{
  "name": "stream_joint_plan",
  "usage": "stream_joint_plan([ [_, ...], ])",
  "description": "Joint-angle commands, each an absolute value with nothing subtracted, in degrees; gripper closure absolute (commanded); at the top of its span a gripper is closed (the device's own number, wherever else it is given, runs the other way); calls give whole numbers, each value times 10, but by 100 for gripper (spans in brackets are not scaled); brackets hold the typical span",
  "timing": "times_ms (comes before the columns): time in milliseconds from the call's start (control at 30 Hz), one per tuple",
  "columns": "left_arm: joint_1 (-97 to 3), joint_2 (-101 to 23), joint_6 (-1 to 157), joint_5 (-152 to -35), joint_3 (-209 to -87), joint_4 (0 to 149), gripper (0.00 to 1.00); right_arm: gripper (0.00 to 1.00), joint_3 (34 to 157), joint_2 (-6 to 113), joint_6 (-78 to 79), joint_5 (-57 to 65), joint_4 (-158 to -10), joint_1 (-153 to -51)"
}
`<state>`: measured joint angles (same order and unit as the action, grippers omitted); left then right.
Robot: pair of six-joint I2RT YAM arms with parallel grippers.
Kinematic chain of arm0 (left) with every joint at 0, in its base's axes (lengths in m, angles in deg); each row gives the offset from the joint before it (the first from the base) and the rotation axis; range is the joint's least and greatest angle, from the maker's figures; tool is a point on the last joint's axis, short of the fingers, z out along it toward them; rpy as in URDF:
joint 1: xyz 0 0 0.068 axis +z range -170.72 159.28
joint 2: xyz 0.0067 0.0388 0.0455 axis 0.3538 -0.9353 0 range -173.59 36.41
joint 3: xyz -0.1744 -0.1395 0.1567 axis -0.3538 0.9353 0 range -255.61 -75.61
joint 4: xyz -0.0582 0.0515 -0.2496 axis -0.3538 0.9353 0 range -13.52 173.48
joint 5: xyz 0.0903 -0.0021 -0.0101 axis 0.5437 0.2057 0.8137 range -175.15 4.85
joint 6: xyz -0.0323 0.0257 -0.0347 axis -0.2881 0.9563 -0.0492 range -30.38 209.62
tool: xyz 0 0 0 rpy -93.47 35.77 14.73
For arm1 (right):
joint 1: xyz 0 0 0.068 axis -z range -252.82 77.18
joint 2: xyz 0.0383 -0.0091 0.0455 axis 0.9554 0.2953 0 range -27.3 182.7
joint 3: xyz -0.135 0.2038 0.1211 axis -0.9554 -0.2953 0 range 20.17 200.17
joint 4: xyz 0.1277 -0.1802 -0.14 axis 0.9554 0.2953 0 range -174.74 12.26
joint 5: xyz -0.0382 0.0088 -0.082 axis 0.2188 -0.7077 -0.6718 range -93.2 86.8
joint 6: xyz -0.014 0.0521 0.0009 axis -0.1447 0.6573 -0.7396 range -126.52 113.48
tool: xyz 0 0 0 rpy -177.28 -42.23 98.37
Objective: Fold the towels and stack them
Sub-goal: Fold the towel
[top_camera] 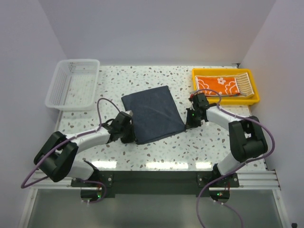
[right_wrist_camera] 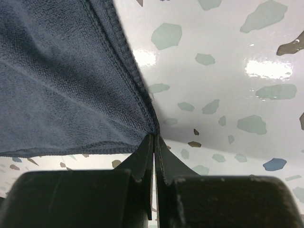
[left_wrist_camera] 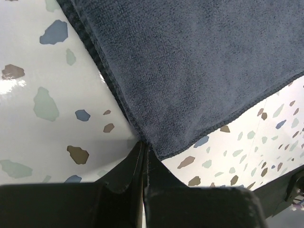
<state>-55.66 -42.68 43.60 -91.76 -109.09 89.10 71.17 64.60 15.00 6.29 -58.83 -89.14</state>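
A plain dark blue-grey towel (top_camera: 154, 113) lies spread flat in the middle of the speckled table. My left gripper (top_camera: 134, 137) is at its near left corner, jaws shut with the towel (left_wrist_camera: 199, 71) corner pinched between the tips (left_wrist_camera: 144, 144). My right gripper (top_camera: 186, 125) is at the near right corner, jaws likewise shut on the towel (right_wrist_camera: 61, 90) corner at the tips (right_wrist_camera: 154, 136). An orange towel with white prints (top_camera: 217, 85) lies folded in the yellow tray, on top of a tan-and-white striped towel (top_camera: 245, 83).
The yellow tray (top_camera: 227, 100) stands at the back right, just behind my right arm. A white mesh basket (top_camera: 73, 84) stands at the back left. The table's near edge runs just in front of both arm bases.
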Motion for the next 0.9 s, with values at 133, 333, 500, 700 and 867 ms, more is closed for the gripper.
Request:
stream_joint_plan([
  [133, -579, -402, 410, -892, -1097, 884, 100, 100, 721, 642, 141, 48, -600, -889],
  [333, -585, -366, 417, -856, -1155, 952, 100, 100, 778, 597, 131, 30, -546, -889],
  [500, -601, -344, 418, -853, -1158, 957, 100, 100, 768, 565, 139, -15, -547, -888],
  [700, -617, -398, 408, -875, -1121, 916, 100, 100, 726, 599, 148, 5, -584, -880],
  [867, -632, -434, 408, -877, -1118, 913, 100, 100, 712, 638, 153, 8, -601, -879],
])
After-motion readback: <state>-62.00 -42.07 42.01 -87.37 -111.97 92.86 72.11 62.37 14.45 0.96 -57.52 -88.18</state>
